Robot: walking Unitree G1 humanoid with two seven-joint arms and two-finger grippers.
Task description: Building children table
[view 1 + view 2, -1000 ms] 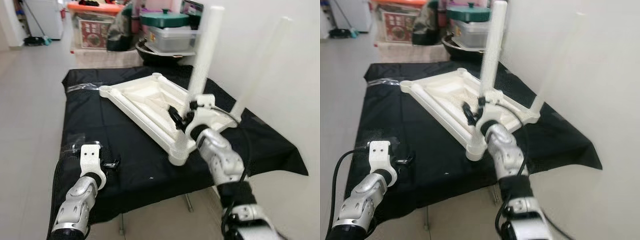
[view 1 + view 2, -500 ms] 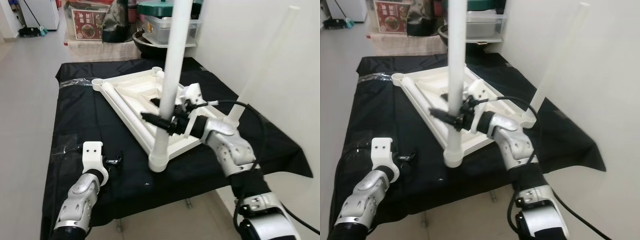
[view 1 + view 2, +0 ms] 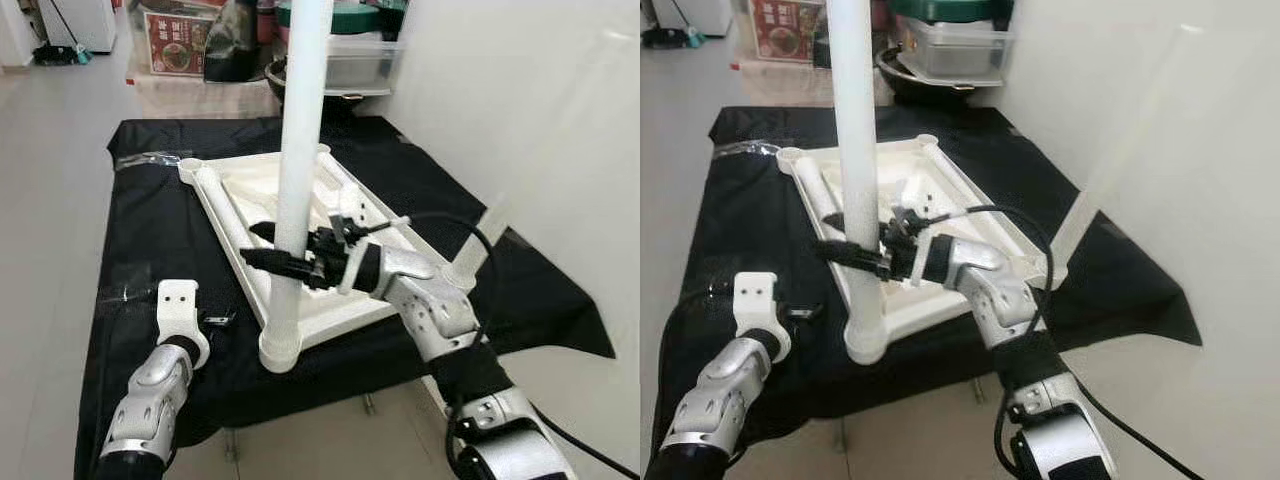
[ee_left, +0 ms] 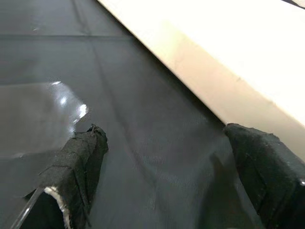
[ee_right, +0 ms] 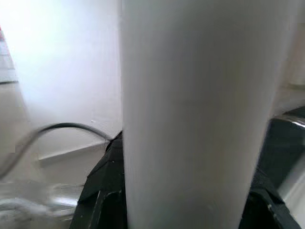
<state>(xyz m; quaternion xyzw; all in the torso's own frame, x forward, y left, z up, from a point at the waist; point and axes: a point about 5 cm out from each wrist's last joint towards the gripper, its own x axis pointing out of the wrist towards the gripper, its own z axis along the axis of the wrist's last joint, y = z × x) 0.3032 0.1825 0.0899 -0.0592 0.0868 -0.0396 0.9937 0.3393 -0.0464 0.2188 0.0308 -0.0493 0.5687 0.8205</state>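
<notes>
White plastic tabletop (image 3: 300,200) lies upside down on the black-draped bench (image 3: 150,230). One leg (image 3: 300,150) stands upright in its near corner socket at 6 o'clock, the right end effector (image 3: 285,265) clamped around it. At 8 o'clock, the left end effector (image 4: 167,186) rests spread wide on the cloth beside the tabletop's edge.

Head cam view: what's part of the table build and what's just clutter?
Job: upside-down white tabletop; white leg standing in its near corner socket, held by right hand; second leg at right corner.

Clutter: storage bins, red box; black cloth.
</notes>
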